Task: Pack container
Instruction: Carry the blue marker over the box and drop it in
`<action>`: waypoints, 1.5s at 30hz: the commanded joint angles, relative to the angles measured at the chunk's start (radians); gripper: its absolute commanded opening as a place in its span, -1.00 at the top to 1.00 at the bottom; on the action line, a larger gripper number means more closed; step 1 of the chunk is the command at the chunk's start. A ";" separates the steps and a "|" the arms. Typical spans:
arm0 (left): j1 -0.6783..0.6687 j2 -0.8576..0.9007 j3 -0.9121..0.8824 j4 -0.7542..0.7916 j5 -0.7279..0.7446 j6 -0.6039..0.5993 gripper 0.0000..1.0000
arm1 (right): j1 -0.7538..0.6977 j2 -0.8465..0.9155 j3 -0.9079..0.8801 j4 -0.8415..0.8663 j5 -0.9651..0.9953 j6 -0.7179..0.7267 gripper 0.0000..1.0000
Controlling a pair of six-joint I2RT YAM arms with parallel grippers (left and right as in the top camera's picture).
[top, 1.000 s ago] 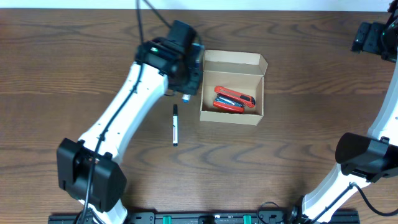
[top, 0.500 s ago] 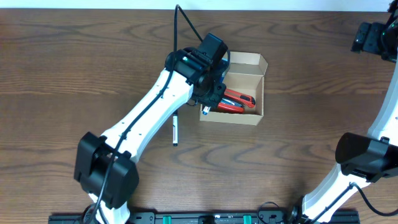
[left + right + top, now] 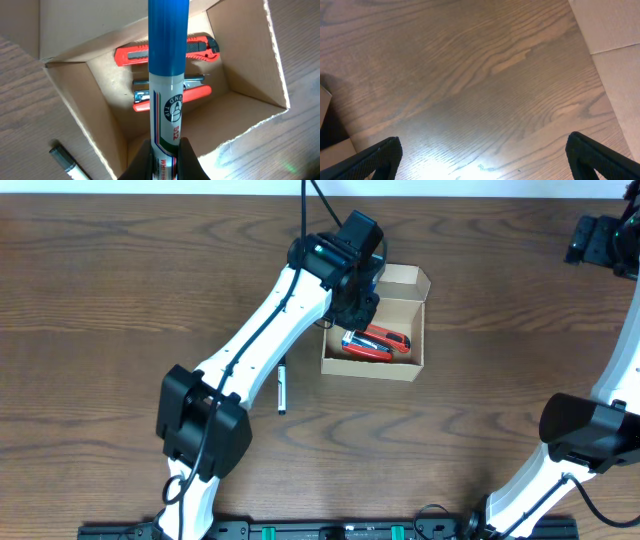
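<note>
Overhead: the open box [image 3: 375,370] sits upper centre on the bench [image 3: 120,300]. The left tool [image 3: 352,310] hangs over its upper-left corner, having crossed from the bench to its left a second ago. The left arm is the nearer.

Left wrist: it pinches a blue marker [image 3: 167,85], long axis up-frame, with the box directly beneath.

Right wrist: the right tool [image 3: 485,160] is spread and empty.

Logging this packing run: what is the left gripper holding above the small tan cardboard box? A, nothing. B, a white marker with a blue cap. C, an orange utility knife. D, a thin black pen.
B: the left wrist view shows the left gripper shut on the white marker with a blue cap, while the orange utility knife lies inside the tan cardboard box and the thin black pen lies on the table.
</note>
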 commanded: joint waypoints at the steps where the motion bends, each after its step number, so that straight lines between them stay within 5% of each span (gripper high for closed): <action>1: 0.001 0.047 0.025 -0.018 0.009 -0.010 0.89 | -0.007 -0.008 0.014 -0.004 0.004 0.012 -0.99; 35: -0.024 0.083 -0.125 0.036 0.019 0.050 0.88 | -0.007 -0.008 0.014 -0.004 0.004 0.012 -0.98; 36: -0.025 0.083 -0.125 0.038 0.019 0.050 0.84 | -0.007 -0.008 0.014 -0.004 0.004 0.013 -0.98; 39: -0.024 0.083 -0.125 0.046 0.019 0.050 0.24 | -0.007 -0.008 0.014 -0.004 0.004 0.013 -0.98; 45: -0.024 0.083 -0.125 0.058 0.019 0.050 0.03 | -0.007 -0.008 0.014 -0.004 0.004 0.012 -0.98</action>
